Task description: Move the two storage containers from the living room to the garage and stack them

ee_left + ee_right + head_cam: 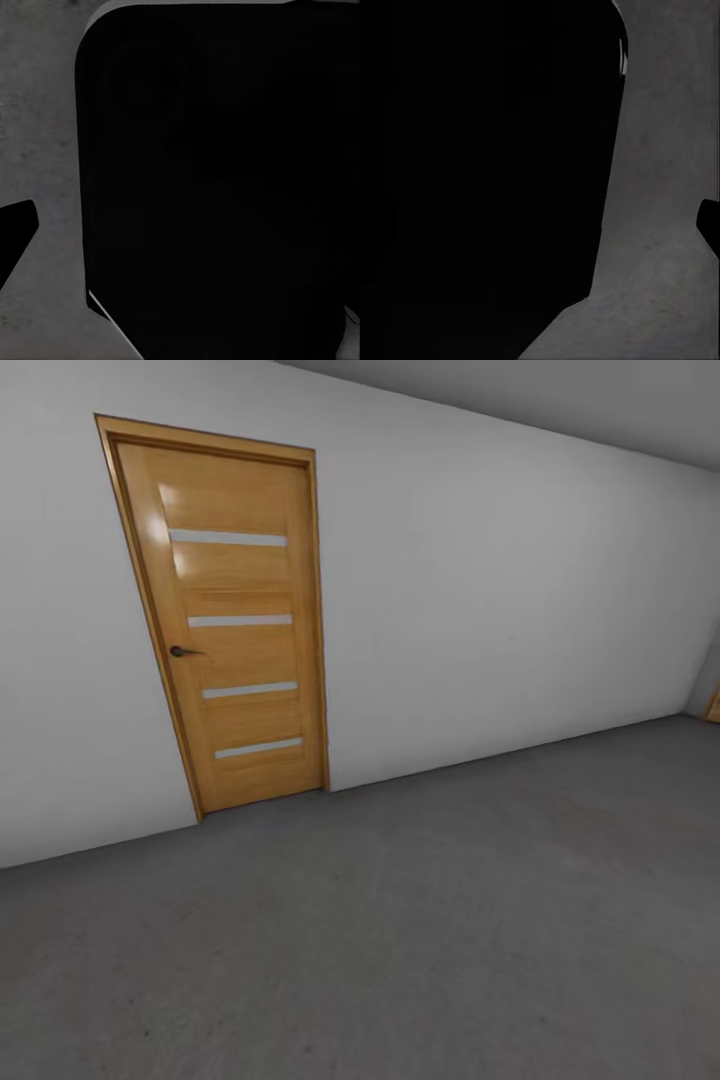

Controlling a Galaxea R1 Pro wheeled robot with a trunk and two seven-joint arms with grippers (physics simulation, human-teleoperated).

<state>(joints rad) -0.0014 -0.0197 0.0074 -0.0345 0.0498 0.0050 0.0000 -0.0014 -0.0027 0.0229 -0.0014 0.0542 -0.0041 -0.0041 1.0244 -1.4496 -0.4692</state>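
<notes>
Grey concrete floor (450, 940); wrist views mostly black.

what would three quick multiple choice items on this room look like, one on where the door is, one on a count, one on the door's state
1. Where does the wooden door stand in the head view?
A. left part of the white wall
B. far right corner
C. in the ceiling

2. How many pale horizontal strips cross the door?
A. two
B. four
C. six

3. What state is the door in?
A. wide open
B. off its hinges, lying on the floor
C. shut in its frame

Answers:
1 A, the door sits in the white wall toward the left.
2 B, four light strips run across its panel, one above the other.
3 C, the panel fills its frame, with the dark handle at its left edge and the grey concrete floor bare in front.
</notes>
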